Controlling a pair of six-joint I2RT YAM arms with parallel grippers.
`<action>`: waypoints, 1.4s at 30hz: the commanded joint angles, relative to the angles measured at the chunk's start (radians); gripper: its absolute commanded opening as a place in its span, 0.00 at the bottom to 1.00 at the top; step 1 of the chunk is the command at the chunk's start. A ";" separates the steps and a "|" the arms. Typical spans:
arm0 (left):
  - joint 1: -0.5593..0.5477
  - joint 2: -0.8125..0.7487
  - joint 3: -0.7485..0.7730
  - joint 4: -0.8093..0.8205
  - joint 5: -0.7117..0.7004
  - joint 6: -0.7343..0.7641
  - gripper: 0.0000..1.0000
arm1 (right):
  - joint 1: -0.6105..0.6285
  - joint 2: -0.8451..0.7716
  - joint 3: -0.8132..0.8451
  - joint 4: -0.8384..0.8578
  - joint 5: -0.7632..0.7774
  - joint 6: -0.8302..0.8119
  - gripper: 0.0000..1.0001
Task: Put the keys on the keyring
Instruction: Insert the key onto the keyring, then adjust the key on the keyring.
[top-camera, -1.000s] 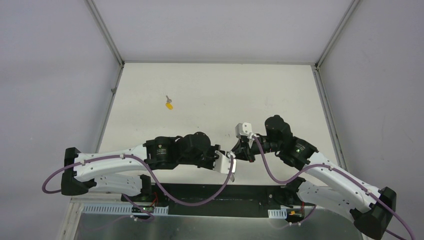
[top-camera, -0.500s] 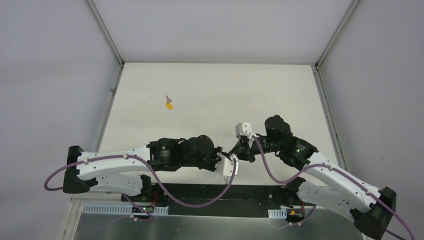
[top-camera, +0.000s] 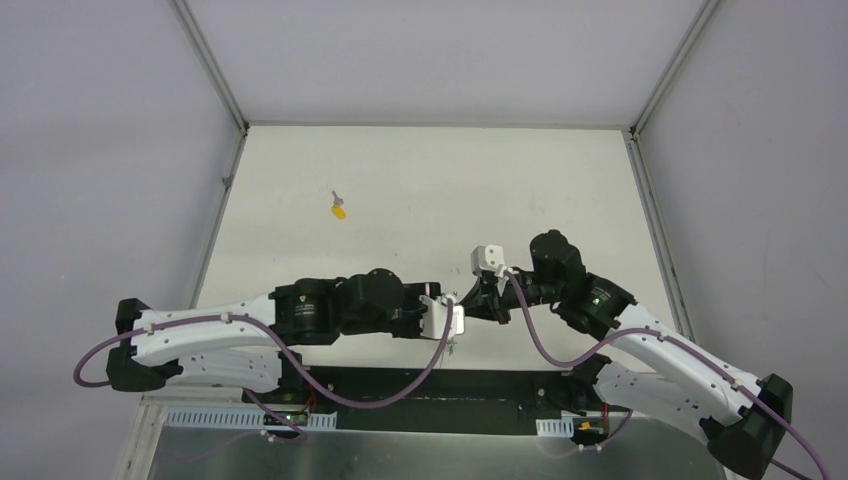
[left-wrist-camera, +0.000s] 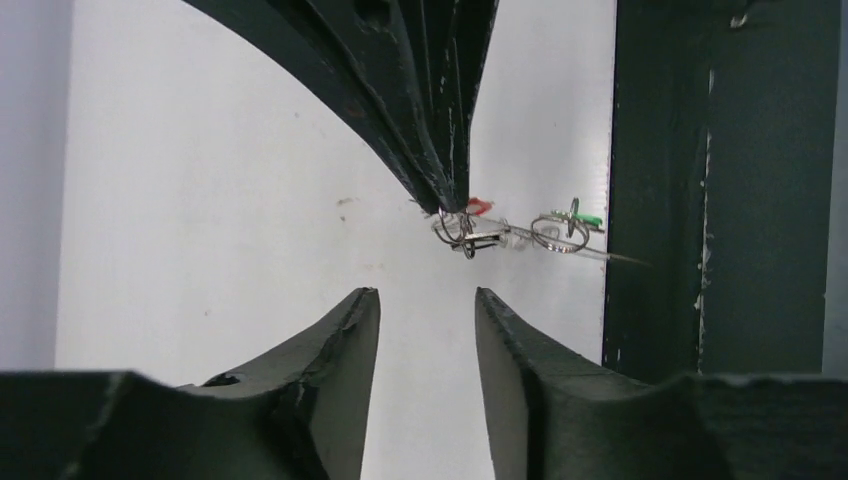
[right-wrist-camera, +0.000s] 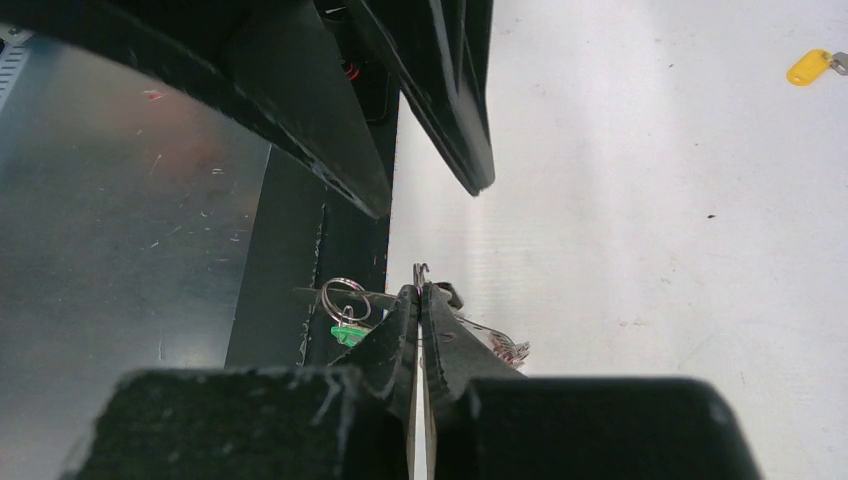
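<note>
**Ring pinched on the right, left claw standing off empty**

Right gripper (right-wrist-camera: 420, 292) is clamped tight, its two fingertips meeting with no gap, and a bit of the keyring (left-wrist-camera: 482, 236) pokes out between them. I read that grip as a way to hold the loop's end up and steady, off the table (top-camera: 450, 170), so a key can be fed onto it.

Just left of it, the left gripper (left-wrist-camera: 427, 302) faces those tips with its jaws about a third apart. It holds nothing and touches nothing; only bare table shows in the gap. My guess is it stands ready to take the ring or go for a key.

The green-tagged key (left-wrist-camera: 588, 220) hangs by its own small ring just beside the pinch, at the near table edge against the dark strip (left-wrist-camera: 700, 150), and looks threaded on already. A small red piece (left-wrist-camera: 480, 205) sits at the right fingertips.

The yellow-tagged key (top-camera: 340, 210) lies far left on the table, well apart from both arms. I can't find a black-tagged key in any view.
</note>
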 joint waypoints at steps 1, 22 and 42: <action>-0.008 -0.101 -0.073 0.196 0.051 -0.115 0.36 | 0.000 -0.026 0.008 0.046 -0.008 -0.003 0.00; 0.113 -0.094 -0.191 0.376 0.222 -0.312 0.38 | 0.000 -0.039 0.000 0.047 0.000 0.005 0.00; 0.165 -0.036 -0.197 0.401 0.313 -0.340 0.19 | 0.000 -0.033 0.004 0.049 0.001 0.006 0.00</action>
